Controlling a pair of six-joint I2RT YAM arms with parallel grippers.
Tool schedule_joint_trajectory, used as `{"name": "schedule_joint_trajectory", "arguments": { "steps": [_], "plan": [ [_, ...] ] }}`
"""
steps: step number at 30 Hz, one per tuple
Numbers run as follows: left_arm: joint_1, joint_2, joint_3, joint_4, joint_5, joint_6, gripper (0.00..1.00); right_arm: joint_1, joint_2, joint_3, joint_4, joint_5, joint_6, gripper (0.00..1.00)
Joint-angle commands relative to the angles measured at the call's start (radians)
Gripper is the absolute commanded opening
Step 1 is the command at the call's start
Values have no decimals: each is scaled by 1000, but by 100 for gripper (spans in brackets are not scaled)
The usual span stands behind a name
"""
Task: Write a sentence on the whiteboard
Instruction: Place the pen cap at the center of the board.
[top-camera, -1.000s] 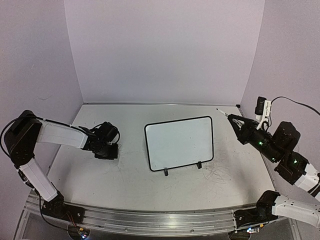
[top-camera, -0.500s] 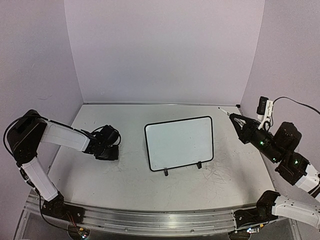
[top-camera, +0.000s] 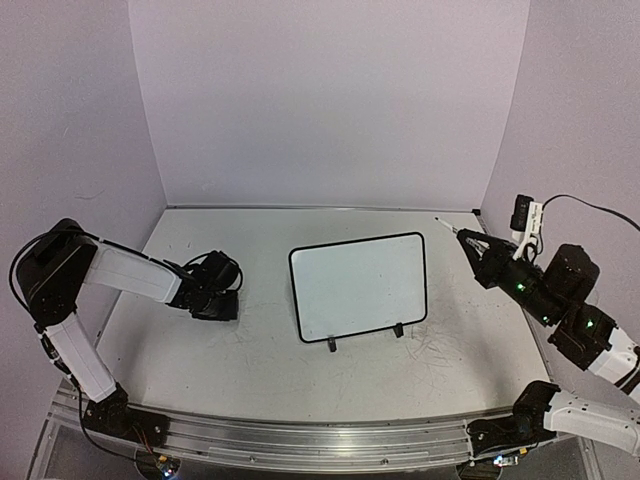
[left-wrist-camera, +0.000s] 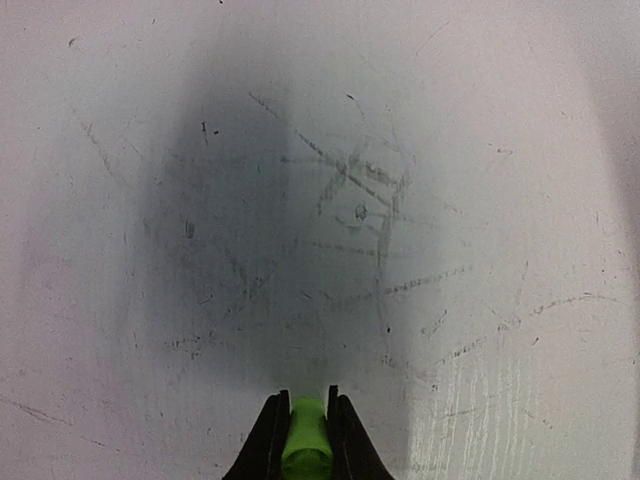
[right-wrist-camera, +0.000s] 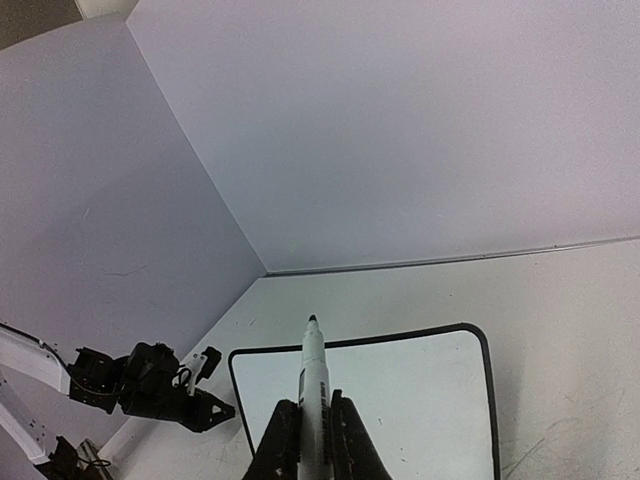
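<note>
Your scribbled bench (top-camera: 260, 370) carries the whiteboard (top-camera: 360, 285) at its middle (face blank). Right of the whiteboard, your right pincer (right-wrist-camera: 312, 405) is clamped on a marker (right-wrist-camera: 314, 375). Left of the whiteboard, your left pincer (left-wrist-camera: 305, 400) faces the bench, pinching a small green piece (left-wrist-camera: 305, 445).

L arm (top-camera: 120, 270): white links, black joints. R arm (top-camera: 570, 272): black up top, white lower links, green LED (top-camera: 517, 288), white cam module (top-camera: 527, 222), thin black cable (top-camera: 592, 206). L claw (left-wrist-camera: 303, 422) & R claw (right-wrist-camera: 315, 412): black, tapered fingers.
</note>
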Motion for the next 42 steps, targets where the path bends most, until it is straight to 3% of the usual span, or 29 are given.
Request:
{"name": "schedule_joint_trajectory", "arguments": {
  "steps": [1,7,19,27,31,36,42],
  "plan": [
    [-6,3,-4,18,-7,11,14,-1,9,11,29,13,-10,0],
    [-6,-17,-4,12,-16,29,19,-1,12,7,38,9,1,0],
    [-6,-124,19,-8,-4,48,42,-1,50,31,40,-8,-7,0],
    [-6,-200,41,-35,-4,70,52,-1,33,7,44,0,11,0],
    [-7,-251,61,-67,2,80,64,-1,20,-6,39,12,28,0],
    [-4,-353,70,-75,105,83,75,-1,11,-20,38,45,30,0],
    [2,-428,87,-33,264,100,80,-1,58,18,21,35,36,0]
  ]
}}
